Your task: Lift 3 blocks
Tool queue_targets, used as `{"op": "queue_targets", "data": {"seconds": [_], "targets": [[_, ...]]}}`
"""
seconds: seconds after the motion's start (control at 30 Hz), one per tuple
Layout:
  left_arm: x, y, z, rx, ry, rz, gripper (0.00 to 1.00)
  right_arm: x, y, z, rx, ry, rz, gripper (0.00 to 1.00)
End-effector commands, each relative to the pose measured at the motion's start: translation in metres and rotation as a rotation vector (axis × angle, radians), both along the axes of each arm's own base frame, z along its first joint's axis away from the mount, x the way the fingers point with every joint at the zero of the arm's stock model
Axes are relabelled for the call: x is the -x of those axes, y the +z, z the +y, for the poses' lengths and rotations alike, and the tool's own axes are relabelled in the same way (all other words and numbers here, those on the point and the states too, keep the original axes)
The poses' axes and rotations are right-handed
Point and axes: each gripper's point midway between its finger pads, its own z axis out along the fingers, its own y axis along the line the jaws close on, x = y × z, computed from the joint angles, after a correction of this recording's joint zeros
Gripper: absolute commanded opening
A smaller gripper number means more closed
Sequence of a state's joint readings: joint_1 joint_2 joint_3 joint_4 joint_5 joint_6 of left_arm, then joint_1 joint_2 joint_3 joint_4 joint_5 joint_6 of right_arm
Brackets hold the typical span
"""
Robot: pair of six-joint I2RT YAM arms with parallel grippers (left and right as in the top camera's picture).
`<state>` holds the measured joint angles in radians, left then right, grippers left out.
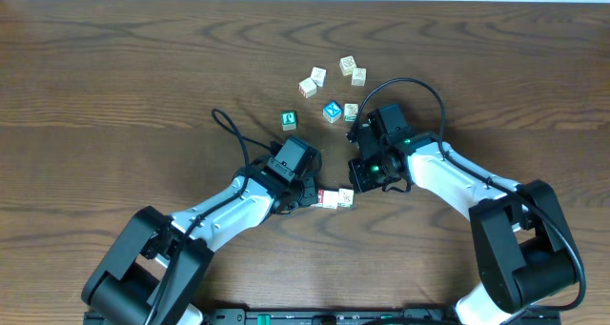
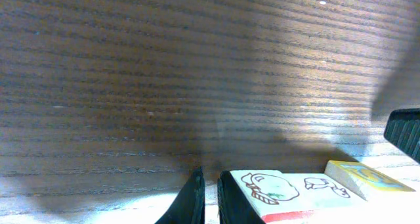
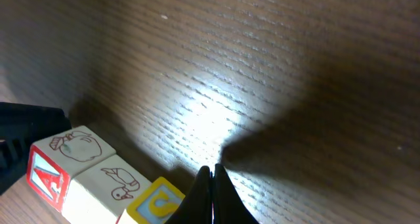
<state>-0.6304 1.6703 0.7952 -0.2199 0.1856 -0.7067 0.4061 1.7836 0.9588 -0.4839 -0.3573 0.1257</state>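
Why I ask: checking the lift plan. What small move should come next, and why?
The row of three blocks lies on the table between the shut left gripper and shut right gripper, one at each end; so probably squeeze both slightly inward before raising.

Yellow block (image 3: 156,204) partly beyond bottom edge

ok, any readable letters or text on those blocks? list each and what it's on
"A": white letter on the red side of the red-faced block, right wrist view.
Pale letter on the yellow-framed block: cut off by the frame edge, possibly "U", not certain.
Middle block: a drawing only, no text.
Green cube and blue cube: white marks, too small to read.
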Motion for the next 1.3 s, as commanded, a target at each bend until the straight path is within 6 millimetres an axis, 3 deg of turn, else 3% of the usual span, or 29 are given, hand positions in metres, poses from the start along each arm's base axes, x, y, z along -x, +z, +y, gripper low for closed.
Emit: {"op": "queue_targets", "data": {"seconds": [0.0, 1.27], "targets": [[0.003, -0.004, 0.001, -0.004, 0.0, 0.015, 0.1, 0.005, 0.001, 0.007, -0.037, 0.01, 0.021, 0.01], [0.003, -0.004, 0.001, -0.005, 0.0, 0.015, 0.1, 0.019, 0.006, 0.018, -0.098, 0.038, 0.077, 0.01]]}}
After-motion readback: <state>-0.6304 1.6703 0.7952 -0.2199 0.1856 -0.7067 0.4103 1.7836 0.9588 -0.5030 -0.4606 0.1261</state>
